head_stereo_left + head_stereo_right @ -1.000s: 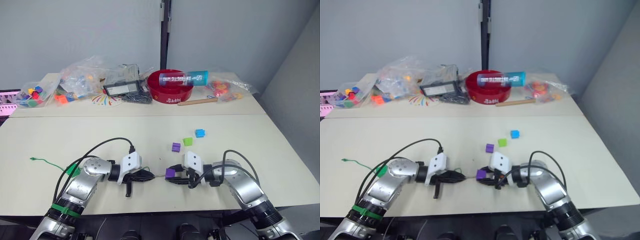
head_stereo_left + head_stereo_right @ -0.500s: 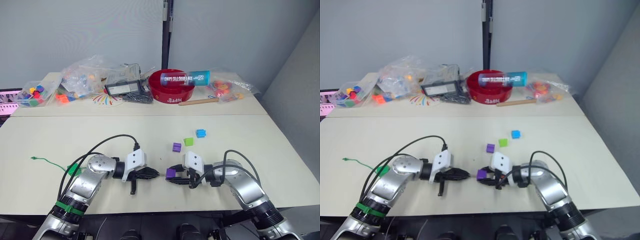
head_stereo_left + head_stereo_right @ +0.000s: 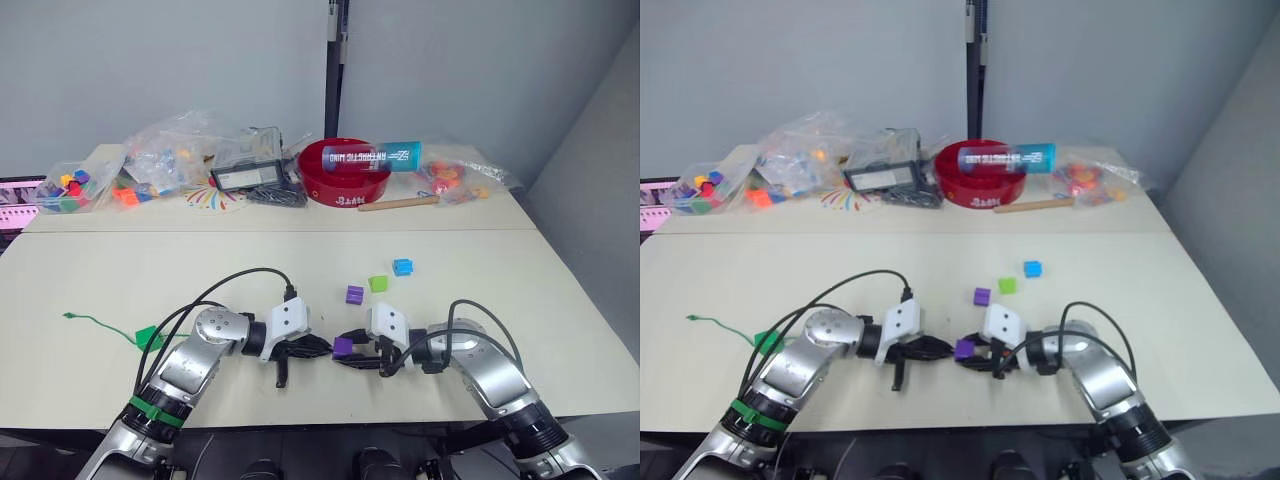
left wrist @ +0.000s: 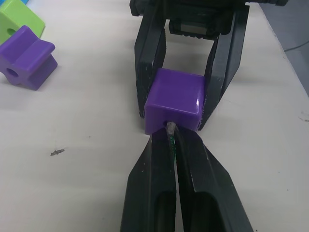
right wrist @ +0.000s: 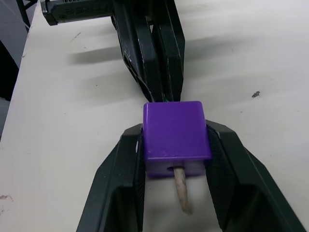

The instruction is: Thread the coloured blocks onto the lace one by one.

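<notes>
Right end effector (image 5: 176,193) clamped on purple block (image 5: 176,133), low over table (image 3: 300,270). Left end effector (image 4: 170,145) pinched shut on lace (image 4: 171,137), tip already out the block's far side. Risk: tip backing out if left lets go before right regrips; tail (image 3: 95,322) snagging cables. Legible writing: blue can's (image 3: 370,157) print, "ANTARCTIC WIND".

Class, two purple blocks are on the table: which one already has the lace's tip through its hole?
The purple block clamped in the right gripper; the lace's pale tip pokes out. The other purple block lies free beside the lime green block.
</notes>
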You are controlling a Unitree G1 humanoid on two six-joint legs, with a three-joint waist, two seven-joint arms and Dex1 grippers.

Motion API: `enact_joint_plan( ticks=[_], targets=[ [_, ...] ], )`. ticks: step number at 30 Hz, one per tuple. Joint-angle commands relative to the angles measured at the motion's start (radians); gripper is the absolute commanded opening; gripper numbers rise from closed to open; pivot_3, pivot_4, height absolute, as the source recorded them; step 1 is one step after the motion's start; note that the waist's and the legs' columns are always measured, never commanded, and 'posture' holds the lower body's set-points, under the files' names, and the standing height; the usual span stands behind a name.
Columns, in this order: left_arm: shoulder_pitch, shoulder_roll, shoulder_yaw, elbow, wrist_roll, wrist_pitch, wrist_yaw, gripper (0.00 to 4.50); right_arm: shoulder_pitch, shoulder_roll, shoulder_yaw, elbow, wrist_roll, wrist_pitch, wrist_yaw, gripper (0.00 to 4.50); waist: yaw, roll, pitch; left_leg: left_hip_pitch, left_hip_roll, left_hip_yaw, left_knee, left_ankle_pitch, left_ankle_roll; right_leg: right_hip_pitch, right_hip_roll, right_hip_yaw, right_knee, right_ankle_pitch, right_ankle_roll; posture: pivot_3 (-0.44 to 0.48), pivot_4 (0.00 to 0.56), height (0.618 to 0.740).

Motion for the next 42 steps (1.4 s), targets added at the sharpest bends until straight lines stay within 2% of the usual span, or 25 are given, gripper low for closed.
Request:
enact_joint_plan(
  ticks=[1,3,11,14,17,30,33,38,42],
  targets=[
    [-0.02,-0.025,-0.035,-0.041,-0.007,-0.036,-0.006,0.05,0.028,0.009,0.052,0.022,-0.014,0.029,0.0,1.18,0.0,0.0,0.0,0.0,0.0,0.0,0.0,0.0,0.0,0.001,0.0,0.0,-0.001,0.0,0.0,0.0,0.15,0.74],
    [-0.022,-0.022,-0.004,-0.053,-0.041,-0.001,-0.01,0.05,0.03,0.008,0.05,0.02,-0.013,0.03,-0.001,1.18,0.0,0.0,0.0,0.0,0.0,0.0,0.0,0.0,0.0,0.001,0.0,0.0,-0.001,0.0,0.0,0.0,0.15,0.74],
    [0.002,0.077,0.107,-0.118,-0.129,0.047,-0.052,2.62,0.045,-0.003,0.041,0.019,-0.01,0.024,0.001,1.18,-0.002,0.0,0.0,0.0,0.0,0.0,-0.002,0.0,0.0,0.0,0.0,0.0,-0.003,0.0,0.0,0.0,0.15,0.74],
    [0.031,0.131,0.12,-0.086,-0.127,0.006,-0.081,2.62,0.042,-0.004,0.039,0.027,-0.011,0.021,0.002,1.18,-0.004,0.0,0.0,0.001,0.0,0.0,-0.004,0.0,0.0,0.0,0.0,0.0,-0.003,0.0,0.0,0.0,0.15,0.74],
    [0.047,0.147,0.115,-0.032,-0.105,-0.048,-0.08,2.62,0.038,-0.005,0.036,0.031,-0.011,0.02,0.005,1.18,-0.002,0.0,0.0,0.001,0.0,0.0,-0.005,0.0,0.0,0.0,0.0,0.0,-0.005,0.0,0.0,0.0,0.15,0.74],
    [0.022,0.08,0.055,0.158,-0.017,-0.207,-0.062,2.62,0.045,-0.016,0.025,0.011,-0.001,0.033,0.002,1.18,0.001,0.0,0.0,0.0,0.0,0.0,-0.005,0.0,0.0,0.0,0.0,-0.001,-0.005,0.0,-0.001,0.0,0.15,0.74],
    [0.021,0.081,0.049,0.168,-0.017,-0.21,-0.074,1.85,0.045,-0.017,0.023,0.01,-0.001,0.034,-0.001,1.18,0.001,0.0,0.0,0.0,0.0,0.0,-0.005,0.0,0.0,0.0,0.0,-0.001,-0.005,0.0,0.0,0.0,0.15,0.74],
    [0.018,0.077,0.049,0.164,-0.028,-0.205,-0.087,0.14,0.045,-0.019,0.019,0.008,0.0,0.036,-0.004,1.18,0.001,0.0,0.0,0.0,0.0,0.0,-0.005,0.0,0.0,0.0,0.0,-0.001,-0.005,0.0,0.0,0.0,0.15,0.74],
    [0.021,0.072,0.045,0.151,-0.027,-0.209,-0.09,0.02,0.044,-0.019,0.019,0.009,0.0,0.035,-0.008,1.18,0.001,0.0,0.0,0.0,0.0,0.0,-0.005,0.0,0.0,0.0,0.0,-0.001,-0.005,0.0,0.0,0.0,0.15,0.74]
  ],
)
